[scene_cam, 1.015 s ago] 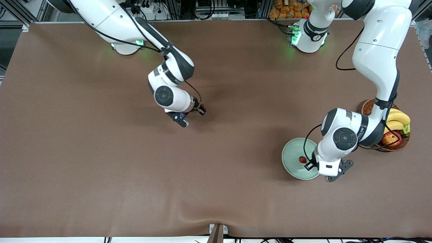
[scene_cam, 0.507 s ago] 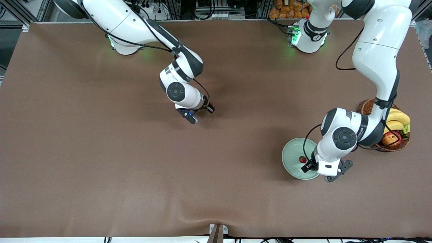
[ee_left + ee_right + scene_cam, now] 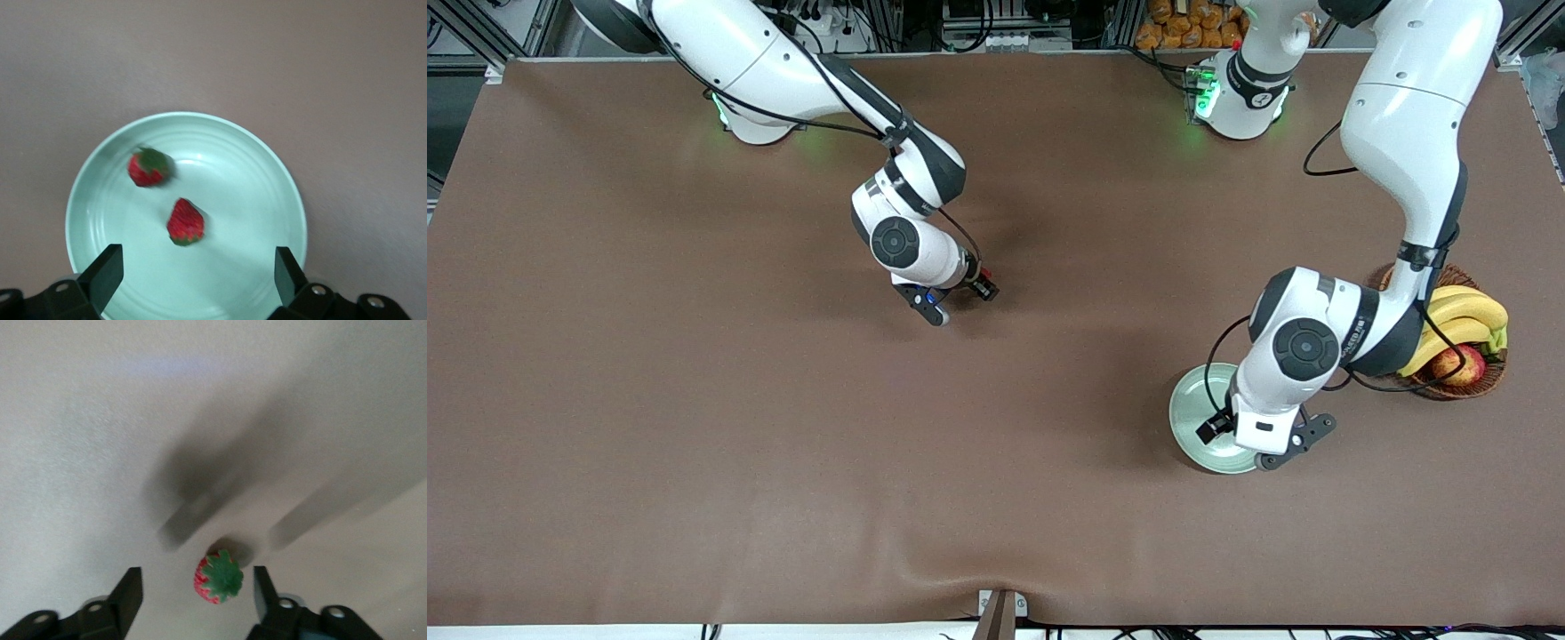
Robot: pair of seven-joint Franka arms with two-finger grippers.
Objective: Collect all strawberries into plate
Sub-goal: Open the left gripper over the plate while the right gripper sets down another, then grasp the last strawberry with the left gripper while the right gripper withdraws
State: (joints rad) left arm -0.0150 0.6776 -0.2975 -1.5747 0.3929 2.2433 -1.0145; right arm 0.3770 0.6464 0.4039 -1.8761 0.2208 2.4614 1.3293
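Two strawberries (image 3: pixel 185 222) lie in the plate (image 3: pixel 287 200) under the left gripper (image 3: pixel 193 270), jaws open, while the right gripper (image 3: pixel 197 593), jaws spread, straddles the third strawberry (image 3: pixel 218 577) mid-table, having just set it down.

Light falls evenly from above on my table (image 3: pixel 694 400), which shows no glare. My arms cast soft, dim shadows on it. Green lamps glow at my 2 bases. In my left wrist view, 1 strawberry (image 3: pixel 149 167) is smeared with blur. My right wrist view looks pale and washed, with broad blurred shadows.
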